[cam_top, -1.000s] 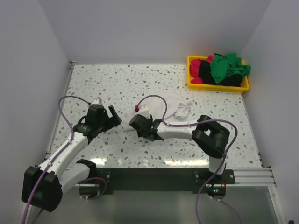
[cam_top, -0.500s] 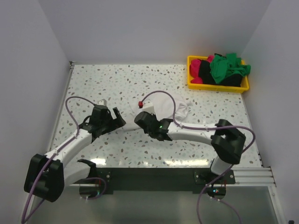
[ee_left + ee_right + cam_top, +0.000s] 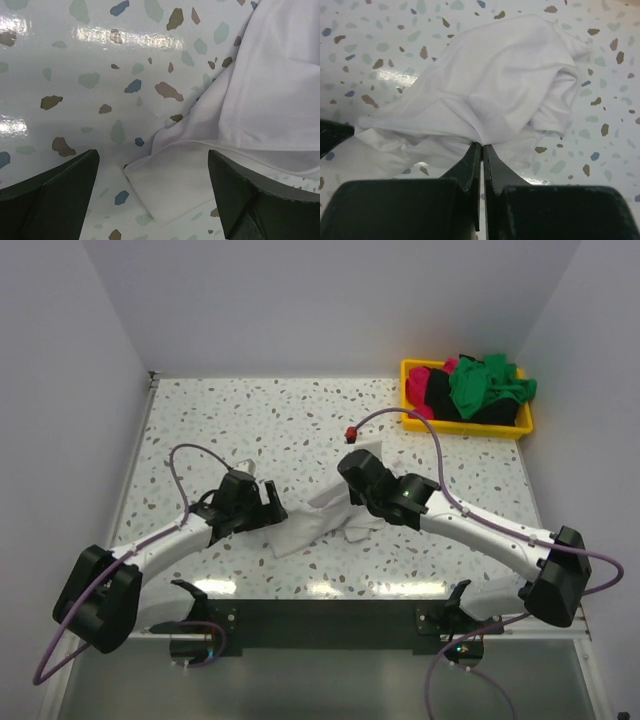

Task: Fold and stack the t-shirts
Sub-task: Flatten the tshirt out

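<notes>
The white t-shirt [image 3: 312, 524] lies crumpled on the speckled table near the middle, stretched between my two arms. My right gripper [image 3: 483, 146] is shut on a pinch of the white t-shirt [image 3: 490, 90], which spreads out ahead of it; in the top view this gripper [image 3: 352, 502] is at the shirt's right part. My left gripper [image 3: 152, 192] is open, its fingers [image 3: 55, 195] on either side of a flat corner of the white t-shirt [image 3: 180, 175]; in the top view it [image 3: 274, 508] is at the shirt's left edge. The green [image 3: 485, 383], magenta-pink [image 3: 418, 382] and black [image 3: 441, 392] shirts lie heaped in the bin.
A yellow plastic bin [image 3: 412, 423] stands at the back right of the table. White walls close in the left, back and right sides. A black rail [image 3: 330, 615] runs along the near edge by the arm bases.
My right gripper has moved right and away from the near edge, dragging the white t-shirt with it. My left gripper has moved right and come to the shirt's left corner.
</notes>
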Action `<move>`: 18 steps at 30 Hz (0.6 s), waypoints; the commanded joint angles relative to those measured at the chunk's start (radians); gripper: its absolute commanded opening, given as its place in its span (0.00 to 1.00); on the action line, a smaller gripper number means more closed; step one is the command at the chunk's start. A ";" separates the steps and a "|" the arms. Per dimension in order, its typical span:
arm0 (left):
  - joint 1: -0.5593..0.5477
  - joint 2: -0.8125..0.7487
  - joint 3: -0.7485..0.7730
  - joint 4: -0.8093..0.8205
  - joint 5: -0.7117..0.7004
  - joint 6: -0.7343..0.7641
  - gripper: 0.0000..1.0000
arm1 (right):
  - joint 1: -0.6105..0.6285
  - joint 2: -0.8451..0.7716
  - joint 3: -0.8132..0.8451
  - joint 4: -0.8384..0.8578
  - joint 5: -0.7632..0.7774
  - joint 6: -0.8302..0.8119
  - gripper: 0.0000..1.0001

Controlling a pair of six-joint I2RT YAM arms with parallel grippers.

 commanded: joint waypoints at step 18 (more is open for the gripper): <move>-0.333 0.127 0.105 -0.236 -0.294 -0.132 0.73 | -0.114 -0.069 -0.110 0.003 -0.099 0.019 0.00</move>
